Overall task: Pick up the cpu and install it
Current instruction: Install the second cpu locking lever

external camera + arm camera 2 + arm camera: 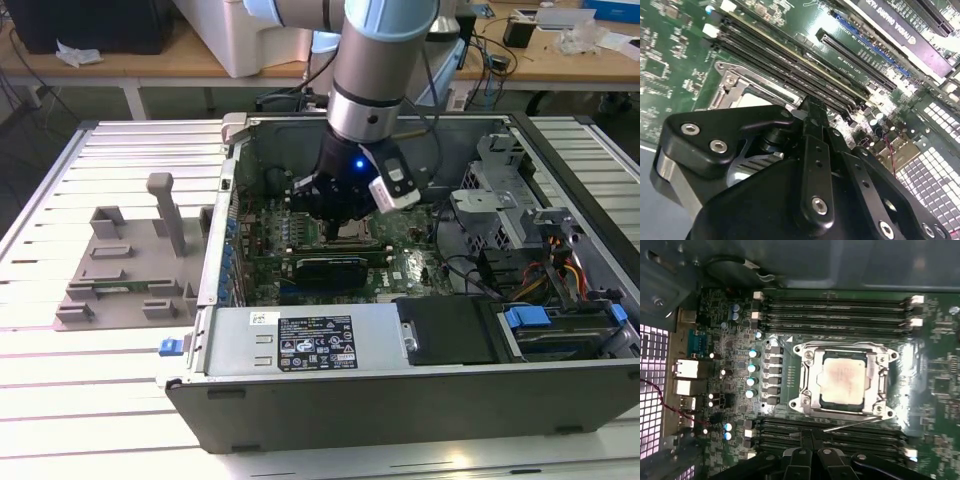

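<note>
cpu (842,381) seated in motherboard socket (810,385), end effector (811,440) just beside it, fingers together, gripping nothing, inside computer case (400,395)

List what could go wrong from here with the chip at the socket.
1. The small square silvery-topped cpu lies inside the metal socket frame. Whether it sits flat cannot be told, so any press might damage it.
2. The black tool hangs right over the long black memory slots beside the socket. A sideways move could strike them.
3. In the exterior view the arm is deep inside the open grey computer case, so cables and walls crowd it.
</note>
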Tool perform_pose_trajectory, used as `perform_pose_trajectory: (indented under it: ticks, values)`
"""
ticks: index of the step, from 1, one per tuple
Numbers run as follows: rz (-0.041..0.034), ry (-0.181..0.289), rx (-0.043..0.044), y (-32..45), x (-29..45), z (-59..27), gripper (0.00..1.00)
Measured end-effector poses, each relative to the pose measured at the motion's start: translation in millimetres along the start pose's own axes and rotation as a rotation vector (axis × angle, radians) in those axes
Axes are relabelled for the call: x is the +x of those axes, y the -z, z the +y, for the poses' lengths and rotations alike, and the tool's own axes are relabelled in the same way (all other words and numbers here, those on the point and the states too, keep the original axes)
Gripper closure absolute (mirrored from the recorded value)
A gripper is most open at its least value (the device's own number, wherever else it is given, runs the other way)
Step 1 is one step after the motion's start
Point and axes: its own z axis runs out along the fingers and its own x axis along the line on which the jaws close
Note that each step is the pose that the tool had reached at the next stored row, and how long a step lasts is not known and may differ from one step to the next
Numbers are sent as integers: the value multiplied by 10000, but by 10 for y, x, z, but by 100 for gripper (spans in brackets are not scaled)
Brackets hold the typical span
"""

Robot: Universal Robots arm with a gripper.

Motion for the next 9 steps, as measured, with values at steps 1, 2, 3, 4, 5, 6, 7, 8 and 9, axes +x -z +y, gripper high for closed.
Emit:
perform_pose_trajectory:
  ticks: [1, 2, 3, 4, 5, 6, 7, 8, 9]
  values:
    - [-1, 0, -2, -41, 22, 0, 89]
    - [-1, 4, -1, -68, 44, 1, 89]
    - [-1, 13, 0, -90, 65, 3, 89]
    - [1, 45, 3, -139, 105, 9, 89]
    - [1, 70, 0, -162, 126, 15, 89]
    - [1, 88, -8, -178, 138, 20, 89]
    - [-1, 130, -52, -206, 161, 34, 89]
    - [-4, 195, -127, -240, 175, 56, 89]
    - [-6, 246, -204, -262, 177, 77, 89]
